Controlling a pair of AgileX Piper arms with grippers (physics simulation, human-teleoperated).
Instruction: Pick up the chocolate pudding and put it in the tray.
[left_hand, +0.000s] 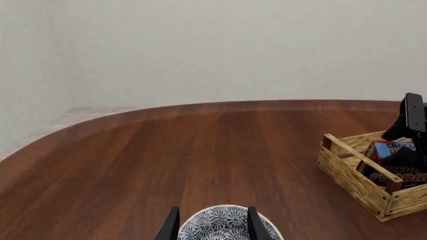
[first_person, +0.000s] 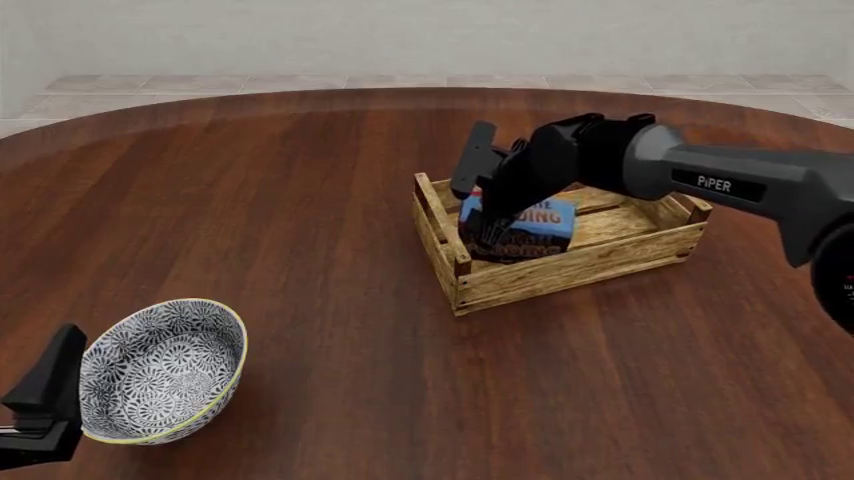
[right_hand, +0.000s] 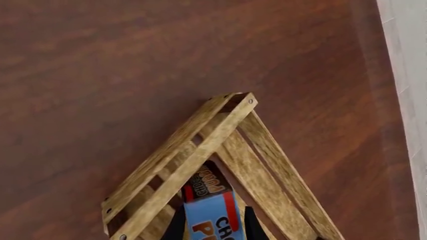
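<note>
The chocolate pudding (first_person: 541, 218) is a blue-topped box with a dark brown front. It sits tilted inside the tray (first_person: 574, 270), a light-brown slatted crate right of the table's middle. My right gripper (first_person: 491, 230) reaches down into the crate, and its fingers close on the box's two sides. The right wrist view shows the pudding (right_hand: 212, 215) between the fingers of the right gripper (right_hand: 213, 229), over a corner of the tray (right_hand: 193, 155). The left wrist view shows the tray (left_hand: 353, 175) and the pudding (left_hand: 390, 150). My left gripper (first_person: 47, 400) is open and empty at the near left.
A grey-white patterned bowl (first_person: 160, 370) stands just in front of my left gripper (left_hand: 213, 227), and in the left wrist view the bowl (left_hand: 223, 222) shows between the spread fingers. The round wooden table's far edge (first_person: 400, 92) meets a pale floor and wall.
</note>
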